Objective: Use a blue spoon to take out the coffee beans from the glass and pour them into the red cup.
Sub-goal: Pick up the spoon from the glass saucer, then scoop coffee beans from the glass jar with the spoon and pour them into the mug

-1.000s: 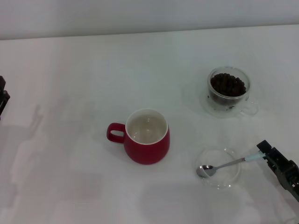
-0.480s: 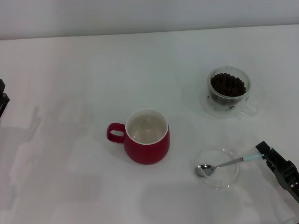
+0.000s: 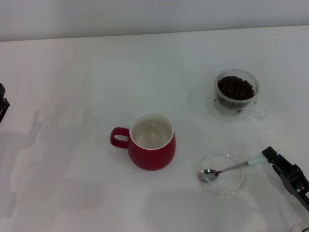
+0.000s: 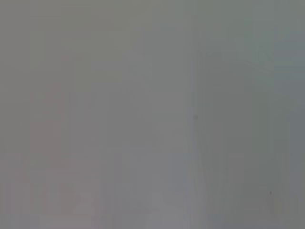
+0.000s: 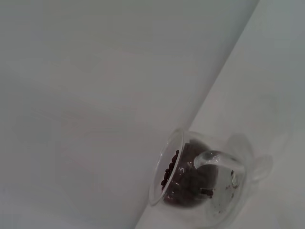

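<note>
A white table (image 3: 72, 72) fills the head view. At the lower right of the frame, the right gripper (image 3: 269, 155) reaches in from the corner, its dark fingers closing on the pale tip of the blue spoon (image 3: 231, 167). The spoon's long axis runs from the gripper toward the lower centre of the frame, sloping slightly downward. Its shiny metal bowl rests inside a flat clear saucer (image 3: 227, 186), and it looks empty.

The glass (image 3: 236, 94) stands in the upper right of the frame, well apart from the spoon and almost directly above the gripper in the picture. Dark coffee beans (image 3: 234, 87) are heaped inside it, nearly to the rim. Its clear handle points toward the right edge. In the right wrist view, the glass (image 5: 202, 179) appears tilted at the lower right, with beans (image 5: 169, 170) visible through its wall.

The red cup (image 3: 151, 142) sits near the centre of the frame, to the left of the saucer, with its loop handle pointing left. Its white inside looks empty.

The left gripper (image 3: 3, 102) shows only as a dark sliver at the far left edge, well apart from everything; whether it is open or closed cannot be told. The left wrist view shows only plain grey.

The right arm is clearly the nearer one. Judging from this layout, the spoon must travel up the frame to the glass, with its bowl leading.
</note>
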Controlling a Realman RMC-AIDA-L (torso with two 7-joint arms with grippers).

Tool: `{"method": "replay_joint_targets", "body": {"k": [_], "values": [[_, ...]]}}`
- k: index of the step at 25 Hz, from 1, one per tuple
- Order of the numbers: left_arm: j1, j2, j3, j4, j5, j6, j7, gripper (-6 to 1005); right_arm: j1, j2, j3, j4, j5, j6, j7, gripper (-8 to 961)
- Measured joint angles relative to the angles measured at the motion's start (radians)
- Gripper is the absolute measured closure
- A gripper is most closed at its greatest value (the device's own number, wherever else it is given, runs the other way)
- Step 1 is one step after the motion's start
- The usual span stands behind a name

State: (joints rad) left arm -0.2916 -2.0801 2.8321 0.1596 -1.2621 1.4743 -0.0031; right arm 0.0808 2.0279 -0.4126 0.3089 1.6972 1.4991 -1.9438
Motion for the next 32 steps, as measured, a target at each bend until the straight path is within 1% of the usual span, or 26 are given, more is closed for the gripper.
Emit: {"method": "replay_joint_targets", "body": {"k": [5, 9, 13, 16, 21, 26, 32], "values": [[0.001, 0.0, -0.002, 0.0, 0.0, 0.0, 0.0, 148, 0.0, 0.0, 0.0, -0.001, 0.003, 0.001, 0.003, 753], [0.002, 0.001, -0.002, 0.0, 0.0, 0.0, 0.0, 148, 0.006, -0.002, 0.0, -0.01, 0.0, 0.031, 0.007, 801], [0.002, 0.002, -0.002, 0.0, 0.0, 0.0, 0.0, 148, 0.022, -0.011, -0.001, -0.019, -0.003, 0.056, 0.014, 801], [0.002, 0.001, -0.002, 0.0, 0.0, 0.0, 0.0, 148, 0.025, -0.013, -0.002, -0.046, -0.004, 0.059, 0.034, 801], [0.008, -0.001, -0.002, -0.004, 0.0, 0.0, 0.0, 148, 0.018, -0.015, -0.002, -0.128, -0.004, 0.087, 0.112, 801], [0.011, -0.002, -0.002, -0.005, 0.0, 0.0, 0.0, 148, 0.027, -0.017, -0.002, -0.202, -0.002, 0.105, 0.176, 802], [0.012, -0.003, -0.002, -0.005, 0.0, -0.004, 0.0, 148, 0.034, -0.02, -0.002, -0.337, 0.009, 0.106, 0.225, 802]]}}
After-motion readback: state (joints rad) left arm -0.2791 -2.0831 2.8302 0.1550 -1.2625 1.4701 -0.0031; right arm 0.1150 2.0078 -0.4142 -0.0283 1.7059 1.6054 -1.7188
